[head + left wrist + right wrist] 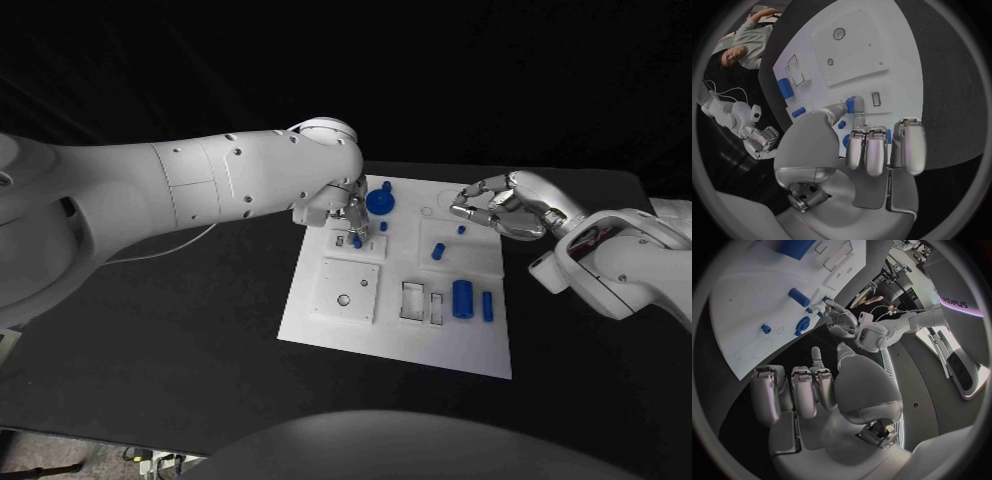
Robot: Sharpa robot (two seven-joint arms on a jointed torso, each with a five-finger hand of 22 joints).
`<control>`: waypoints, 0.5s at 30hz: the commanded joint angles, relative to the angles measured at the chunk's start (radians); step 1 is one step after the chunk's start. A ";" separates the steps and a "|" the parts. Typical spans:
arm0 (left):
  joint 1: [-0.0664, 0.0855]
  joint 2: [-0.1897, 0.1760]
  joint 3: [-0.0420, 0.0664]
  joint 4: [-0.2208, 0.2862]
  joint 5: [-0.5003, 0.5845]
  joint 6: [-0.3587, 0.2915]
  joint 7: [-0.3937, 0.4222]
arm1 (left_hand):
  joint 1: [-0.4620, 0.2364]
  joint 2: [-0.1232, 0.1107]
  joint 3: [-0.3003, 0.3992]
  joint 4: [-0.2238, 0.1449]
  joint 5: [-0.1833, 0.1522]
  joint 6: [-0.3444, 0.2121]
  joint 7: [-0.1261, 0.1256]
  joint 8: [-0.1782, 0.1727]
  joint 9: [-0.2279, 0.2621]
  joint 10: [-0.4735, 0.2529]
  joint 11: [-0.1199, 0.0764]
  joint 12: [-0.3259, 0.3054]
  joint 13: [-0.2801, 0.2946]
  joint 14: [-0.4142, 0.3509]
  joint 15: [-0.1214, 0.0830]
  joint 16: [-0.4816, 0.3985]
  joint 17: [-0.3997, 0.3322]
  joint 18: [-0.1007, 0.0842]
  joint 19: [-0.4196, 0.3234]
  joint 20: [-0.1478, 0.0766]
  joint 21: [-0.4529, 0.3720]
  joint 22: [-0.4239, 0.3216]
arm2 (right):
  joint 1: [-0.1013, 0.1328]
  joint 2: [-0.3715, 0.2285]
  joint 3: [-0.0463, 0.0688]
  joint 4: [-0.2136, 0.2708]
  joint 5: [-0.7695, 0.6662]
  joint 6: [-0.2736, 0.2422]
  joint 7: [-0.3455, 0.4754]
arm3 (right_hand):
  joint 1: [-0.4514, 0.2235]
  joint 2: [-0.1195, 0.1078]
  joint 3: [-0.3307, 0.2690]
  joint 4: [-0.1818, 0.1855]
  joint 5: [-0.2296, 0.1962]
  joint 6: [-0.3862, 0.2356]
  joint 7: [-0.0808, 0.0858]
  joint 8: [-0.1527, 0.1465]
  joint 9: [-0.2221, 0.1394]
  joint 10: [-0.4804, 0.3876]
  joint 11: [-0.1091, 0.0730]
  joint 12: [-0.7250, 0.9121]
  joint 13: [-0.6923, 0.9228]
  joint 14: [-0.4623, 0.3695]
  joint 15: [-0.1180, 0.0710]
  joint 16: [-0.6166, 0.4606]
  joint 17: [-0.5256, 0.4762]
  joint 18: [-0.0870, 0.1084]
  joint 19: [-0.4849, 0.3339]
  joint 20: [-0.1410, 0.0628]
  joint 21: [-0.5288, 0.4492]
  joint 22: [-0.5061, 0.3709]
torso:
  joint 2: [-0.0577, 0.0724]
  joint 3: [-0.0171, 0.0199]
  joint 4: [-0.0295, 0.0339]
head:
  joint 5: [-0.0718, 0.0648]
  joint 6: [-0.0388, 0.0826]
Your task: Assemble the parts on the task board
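Two hands are at work over the task board (335, 325), and you should read everything from that white plate. Nearest the robot, along the board's near part, lies the raised square plate with two holes (351, 290); beside it, toward the robot's right, are two rectangular slots (423, 302), then a large blue cylinder (463, 298) and a slimmer blue pin (489, 306), both lying with their long axes running near-to-far.

Further up the board, your left hand (346, 214) hangs over the board's left-middle, pinching a small blue peg (851, 105) between thumb and one finger; the other fingers are curled in beside it. The peg points down at the board, its long axis roughly upright, with a small rectangular socket (876, 98) just beside the fingertip. That is the relation your coming move seems to turn on: the socket lies just off the peg's tip, so a short sideways correction before lowering looks likely.

A short blue peg (437, 252) lies mid-board. At the far part stands a round blue knob-shaped part (379, 201), just beyond the left hand.

Your right hand (500, 209) hovers at the board's far right edge, fingers curled inward on nothing visible. The left hand is plainly the nearer one to the socket.
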 commanded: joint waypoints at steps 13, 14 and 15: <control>-0.011 0.002 -0.005 -0.004 -0.005 0.006 -0.172 | 0.002 0.021 0.118 -0.135 0.045 0.040 -0.026 0.007 0.017 0.101 -0.024 0.003 0.263 0.103 -0.014 0.003 0.263 0.000 0.036 -0.013 0.001 0.220 | -0.002 -0.001 0.000 0.000 -0.010 0.016 0.000 | 0.008 0.001 -0.001 -0.004 0.004 0.005 0.001 0.004 0.000 0.106 0.002 0.004 0.263 0.104 0.004 0.003 0.263 0.014 0.026 0.004 -0.010 0.226 | -0.001 -0.0002 0.0001 | 0.003 0.000; -0.011 0.002 -0.005 -0.004 -0.005 0.002 -0.172 | 0.002 0.021 0.118 -0.136 0.045 0.040 -0.026 0.007 0.018 0.101 -0.024 0.003 0.263 0.103 -0.014 0.003 0.263 0.000 0.036 -0.013 0.001 0.220 | -0.002 -0.001 0.000 0.000 -0.010 0.016 0.000 | 0.008 0.001 -0.001 -0.004 0.004 0.005 0.001 0.004 0.000 0.106 0.002 0.004 0.263 0.104 0.004 0.003 0.263 0.014 0.026 0.004 -0.010 0.226 | 0.000 -0.0003 0.0002 | 0.003 0.000; -0.011 0.001 -0.005 -0.003 -0.005 -0.002 -0.171 | 0.001 0.021 0.119 -0.136 0.047 0.040 -0.026 0.008 0.018 0.101 -0.024 0.003 0.263 0.103 -0.014 0.003 0.263 0.000 0.037 -0.013 0.002 0.220 | -0.002 -0.001 0.000 0.000 -0.010 0.016 0.001 | 0.008 0.001 -0.001 -0.004 0.004 0.005 0.001 0.004 0.000 0.106 0.002 0.004 0.263 0.104 0.004 0.003 0.263 0.015 0.026 0.004 -0.011 0.225 | 0.000 -0.0002 0.0001 | 0.003 0.000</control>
